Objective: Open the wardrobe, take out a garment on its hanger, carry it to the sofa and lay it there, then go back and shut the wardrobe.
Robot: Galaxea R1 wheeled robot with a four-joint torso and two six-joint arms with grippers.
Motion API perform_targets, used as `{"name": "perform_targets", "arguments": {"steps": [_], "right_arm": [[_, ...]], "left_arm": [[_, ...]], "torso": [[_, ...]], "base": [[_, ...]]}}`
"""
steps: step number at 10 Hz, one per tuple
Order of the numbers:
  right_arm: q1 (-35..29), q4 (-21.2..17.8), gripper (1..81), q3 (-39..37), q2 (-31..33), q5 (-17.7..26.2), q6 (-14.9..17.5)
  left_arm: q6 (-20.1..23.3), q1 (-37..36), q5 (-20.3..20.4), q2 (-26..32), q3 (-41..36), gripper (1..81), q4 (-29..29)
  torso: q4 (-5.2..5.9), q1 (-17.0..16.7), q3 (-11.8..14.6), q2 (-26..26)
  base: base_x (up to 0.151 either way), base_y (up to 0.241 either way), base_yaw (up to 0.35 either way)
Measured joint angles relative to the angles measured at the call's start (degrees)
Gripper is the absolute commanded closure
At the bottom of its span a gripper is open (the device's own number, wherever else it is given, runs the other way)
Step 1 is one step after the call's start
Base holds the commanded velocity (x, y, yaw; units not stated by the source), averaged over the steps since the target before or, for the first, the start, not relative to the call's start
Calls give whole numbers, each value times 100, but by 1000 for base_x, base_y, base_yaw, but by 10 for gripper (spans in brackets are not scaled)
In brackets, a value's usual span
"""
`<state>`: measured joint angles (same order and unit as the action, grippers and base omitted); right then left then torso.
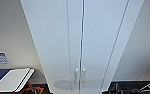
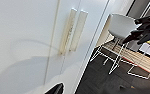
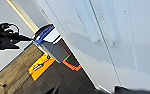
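Note:
The wardrobe (image 1: 91, 37) stands right in front of me, white, both slim doors shut. Its two small vertical handles (image 1: 80, 75) sit side by side at the centre seam, and they show close up in the left wrist view as handles (image 2: 73, 31). My left gripper (image 2: 89, 89) is out to the left of the wardrobe with its dark fingertips (image 2: 56, 88) wide apart and nothing between them. My right gripper (image 2: 131, 31) is out to the right of the wardrobe, its two dark fingers spread and holding nothing. The garment, the hanger and the sofa are hidden.
A white chair (image 2: 121, 25) on thin wire legs stands to the right of the wardrobe by a pale wood strip. To the left are a white and blue bin (image 3: 49, 41), an orange frame on the floor (image 3: 72, 65) and a yellow sign (image 3: 39, 66). The floor is dark carpet.

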<state>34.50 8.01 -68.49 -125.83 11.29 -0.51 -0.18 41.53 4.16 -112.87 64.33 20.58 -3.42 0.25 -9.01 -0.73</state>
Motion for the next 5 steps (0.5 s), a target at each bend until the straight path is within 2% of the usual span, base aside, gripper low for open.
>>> {"name": "perform_targets", "arguments": {"steps": [2, 5], "right_arm": [[-239, -2, 10, -76, -254, 34, -22], [-569, -10, 10, -640, -661, 139, -111]], "left_arm": [[-4, -468, -271, -389, 69, 10, -156], [-6, -791, -663, -909, 513, 10, -324]], "torso": [[0, 2, -2, 2], [0, 7, -7, 9]], "base": [[0, 0, 0], [0, 0, 0]]}}
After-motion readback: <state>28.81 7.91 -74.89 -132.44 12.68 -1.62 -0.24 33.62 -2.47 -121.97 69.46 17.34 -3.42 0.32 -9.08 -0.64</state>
